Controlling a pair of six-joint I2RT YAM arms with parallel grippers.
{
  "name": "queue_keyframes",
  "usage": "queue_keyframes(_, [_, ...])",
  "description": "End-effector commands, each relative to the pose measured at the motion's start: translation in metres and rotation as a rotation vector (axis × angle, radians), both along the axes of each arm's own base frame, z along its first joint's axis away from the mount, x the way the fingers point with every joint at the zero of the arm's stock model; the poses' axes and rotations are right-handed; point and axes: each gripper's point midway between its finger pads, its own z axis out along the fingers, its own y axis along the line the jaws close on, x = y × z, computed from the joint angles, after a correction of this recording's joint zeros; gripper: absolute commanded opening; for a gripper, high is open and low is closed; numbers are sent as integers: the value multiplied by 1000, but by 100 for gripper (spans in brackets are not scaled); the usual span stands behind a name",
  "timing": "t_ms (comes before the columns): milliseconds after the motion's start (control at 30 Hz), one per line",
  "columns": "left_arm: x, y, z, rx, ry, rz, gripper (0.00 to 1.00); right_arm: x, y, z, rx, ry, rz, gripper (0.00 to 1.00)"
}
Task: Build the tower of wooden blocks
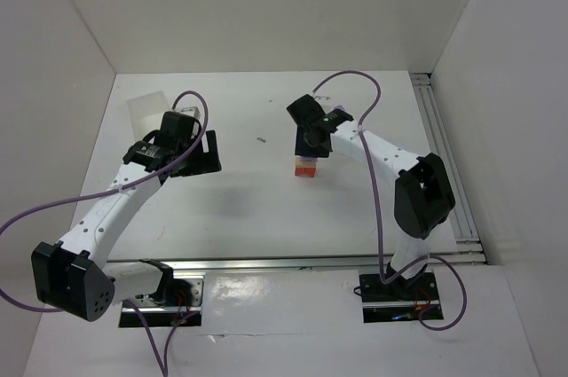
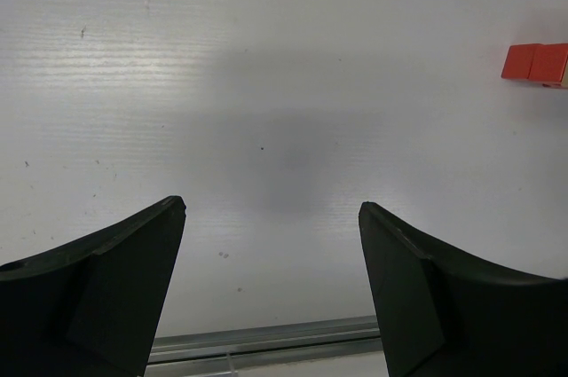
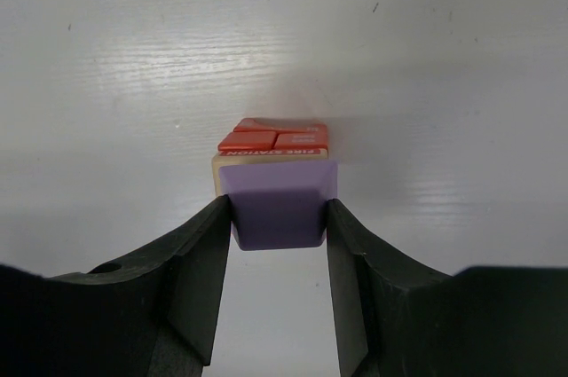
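The wood block tower [image 1: 306,168] stands mid-table as a short red-orange stack. In the right wrist view I look down on its red-orange blocks [image 3: 275,137] and a pale tan block [image 3: 218,173] with red lettering on its edge. My right gripper [image 3: 278,217] is shut on a lilac cube [image 3: 278,208], held right over the near side of that stack; whether the cube touches it I cannot tell. My left gripper [image 2: 272,208] hangs open over bare table, well left of the red-orange blocks [image 2: 535,63], with nothing between its fingers.
A translucent white box [image 1: 146,111] sits at the back left behind the left arm. A tiny dark speck [image 1: 261,139] lies between the arms. A metal rail [image 1: 311,262] runs along the near edge, another [image 1: 444,155] along the right side.
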Motion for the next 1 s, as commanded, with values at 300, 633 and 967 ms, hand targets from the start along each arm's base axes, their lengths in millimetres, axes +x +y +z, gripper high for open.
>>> queue_keyframes(300, [1,-2,12,-14,-39,-9,92,10,17,13,-15,-26,-19,42])
queue_keyframes(633, [1,-2,12,-14,-39,-9,92,5,16,15,-53,-26,-36,42])
queue_keyframes(967, [2,-4,14,-23,-46,-15,92,-5,12,2,-77,8,-34,42])
